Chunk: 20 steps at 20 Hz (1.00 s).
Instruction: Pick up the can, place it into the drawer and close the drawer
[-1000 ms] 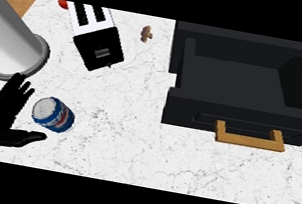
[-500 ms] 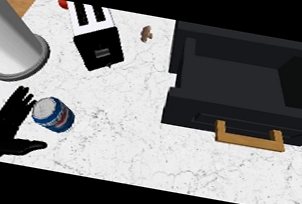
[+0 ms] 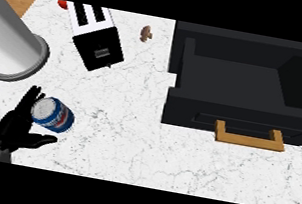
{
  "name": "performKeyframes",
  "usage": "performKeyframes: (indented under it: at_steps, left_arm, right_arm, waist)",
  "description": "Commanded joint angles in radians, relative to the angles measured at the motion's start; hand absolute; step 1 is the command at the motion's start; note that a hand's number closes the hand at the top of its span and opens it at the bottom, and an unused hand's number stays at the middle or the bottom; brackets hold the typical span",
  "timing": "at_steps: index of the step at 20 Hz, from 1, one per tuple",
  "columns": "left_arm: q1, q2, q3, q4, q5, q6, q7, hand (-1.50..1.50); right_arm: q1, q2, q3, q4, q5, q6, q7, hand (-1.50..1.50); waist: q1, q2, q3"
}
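The can (image 3: 53, 114), blue and white with a red mark, lies on the white marble counter at the lower left. My left hand (image 3: 17, 127) is at its left side, with straight fingers (image 3: 29, 99) along the can's left edge and the thumb (image 3: 40, 141) stretched out below it. The hand is open and not curled round the can. The black drawer (image 3: 192, 55) stands pulled open at the right, its inside bare, with a wooden handle (image 3: 249, 136) on its front. My right hand shows nowhere.
A large grey cylinder (image 3: 3, 42) leans in at the upper left, close above the can. A black and white toaster (image 3: 97, 39) sits at the back, with a small brown item (image 3: 146, 33) and a red thing (image 3: 62, 3) near it.
My left hand has moved right, towards the can, and its fingers now lie against the can's left side. The can and drawer have not moved.
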Motion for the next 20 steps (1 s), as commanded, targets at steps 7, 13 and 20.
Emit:
performKeyframes:
  at_steps: [7,13,20]
  left_arm:
    - [-0.115,-0.015,0.005,0.226,0.030,-0.016,-0.110,-1.50]
    - [-0.088,-0.001,-0.021,0.138,0.092,-0.141,0.005,1.50]
    - [-0.198,-0.052,-0.047,0.024,0.143,-0.115,0.091,1.50]
  right_arm:
    - [-0.007,0.024,-0.024,-0.031,-0.024,0.016,0.046,-1.50]
    - [0.008,-0.017,-0.076,-0.007,-0.094,0.033,0.056,-1.50]
    - [-0.012,-0.010,-0.050,-0.054,-0.088,-0.014,0.113,-1.50]
  waist:
    - [-0.003,0.001,0.000]
    - [0.003,-0.001,0.000]
    - [0.003,-0.002,0.001]
